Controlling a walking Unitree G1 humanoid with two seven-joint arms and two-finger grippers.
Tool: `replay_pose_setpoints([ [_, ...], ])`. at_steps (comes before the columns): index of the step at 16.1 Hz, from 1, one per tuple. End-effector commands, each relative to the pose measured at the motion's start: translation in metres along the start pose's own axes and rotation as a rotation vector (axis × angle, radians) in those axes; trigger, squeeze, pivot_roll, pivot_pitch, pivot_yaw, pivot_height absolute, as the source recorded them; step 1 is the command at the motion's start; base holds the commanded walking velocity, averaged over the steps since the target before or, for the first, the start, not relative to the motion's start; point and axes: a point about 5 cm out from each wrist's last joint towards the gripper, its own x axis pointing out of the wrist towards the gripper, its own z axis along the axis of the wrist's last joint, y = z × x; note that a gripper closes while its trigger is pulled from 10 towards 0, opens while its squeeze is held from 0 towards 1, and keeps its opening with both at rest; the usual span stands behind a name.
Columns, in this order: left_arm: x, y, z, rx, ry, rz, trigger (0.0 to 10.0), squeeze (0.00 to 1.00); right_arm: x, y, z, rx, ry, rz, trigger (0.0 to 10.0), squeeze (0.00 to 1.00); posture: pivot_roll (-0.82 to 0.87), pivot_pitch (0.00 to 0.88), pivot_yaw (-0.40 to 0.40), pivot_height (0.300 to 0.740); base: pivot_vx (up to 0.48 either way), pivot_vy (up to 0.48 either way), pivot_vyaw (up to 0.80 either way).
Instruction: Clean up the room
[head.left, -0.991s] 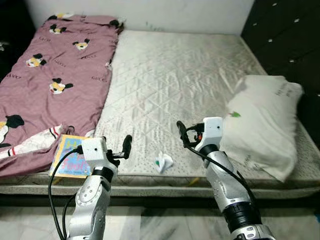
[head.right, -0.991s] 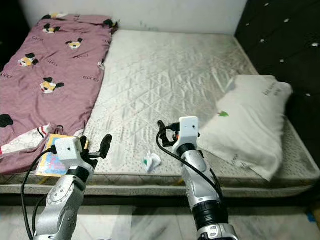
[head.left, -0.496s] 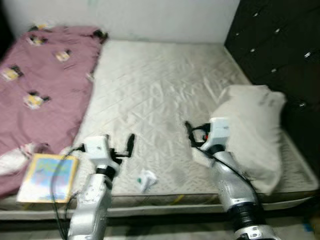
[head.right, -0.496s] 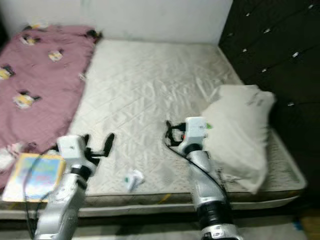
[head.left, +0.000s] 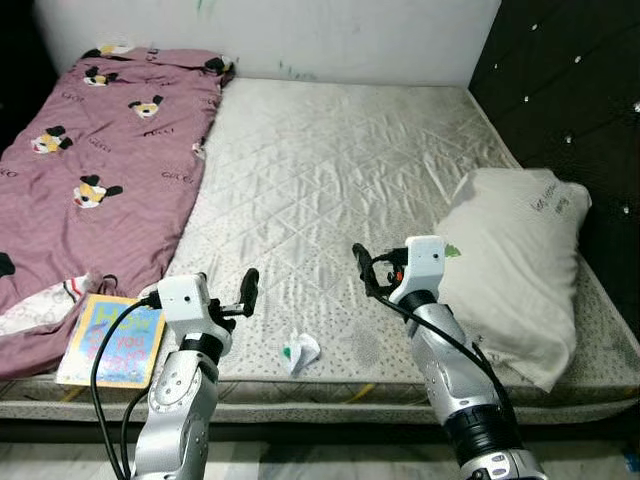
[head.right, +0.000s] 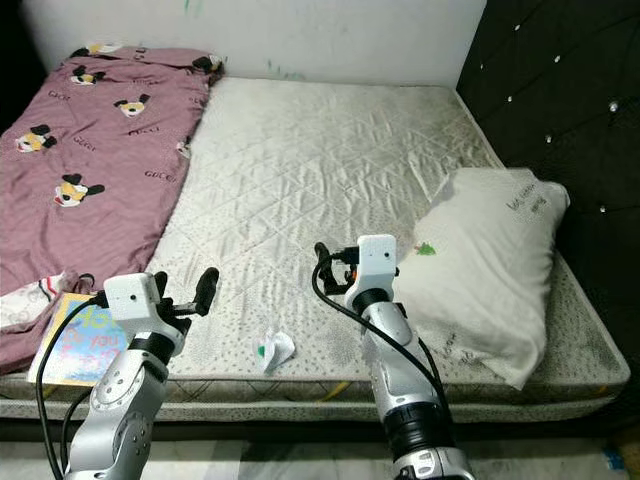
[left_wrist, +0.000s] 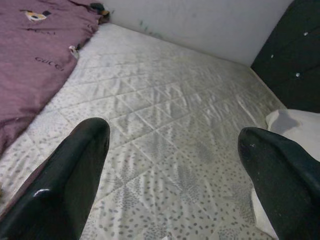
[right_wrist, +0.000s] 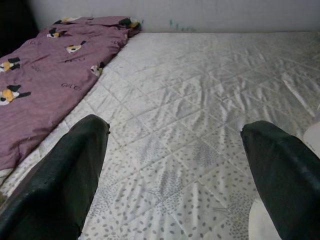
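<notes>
"GUCCI" repeats across maroon blanket (head.left: 90, 150); left gripper (left_wrist: 170, 165) and right gripper (right_wrist: 175, 170) spread wide above mattress (head.left: 330, 180).

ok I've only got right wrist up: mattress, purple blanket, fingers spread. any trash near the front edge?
Observer: Yes, a crumpled wrapper lies on the mattress near the front edge, between the two arms.
Operator: Which gripper is nearer?
Observer: The left gripper, open, just beside and above it.
Operator: Anything else loose?
Observer: A picture book at the front left corner, against the blanket.
Operator: And the right side?
Observer: A white pillow beside the right gripper.
</notes>
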Motion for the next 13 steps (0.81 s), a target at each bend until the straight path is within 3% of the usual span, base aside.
replay_pose_setpoints([
  [1, 0.0, -0.002, -0.002, 0.005, 0.016, -0.006, 10.0, 0.0, -0.001, -0.004, 0.003, 0.003, -0.009, -0.01, 10.0, 0.0, 0.07, 0.109, -0.047, 0.74, 0.0, 0.0, 0.0],
  [7, -0.001, -0.001, -0.002, 0.016, 0.022, 0.002, 10.0, 0.0, -0.003, -0.008, 0.002, -0.001, -0.011, -0.022, 10.0, 0.0, 0.07, 0.121, -0.039, 0.74, 0.0, 0.0, 0.0],
  [13, -0.023, 0.017, 0.001, 0.025, 0.041, 0.052, 10.0, 0.0, -0.015, -0.017, -0.003, -0.006, 0.002, -0.039, 10.0, 0.0, 0.08, 0.152, -0.039, 0.74, 0.0, 0.0, 0.0],
])
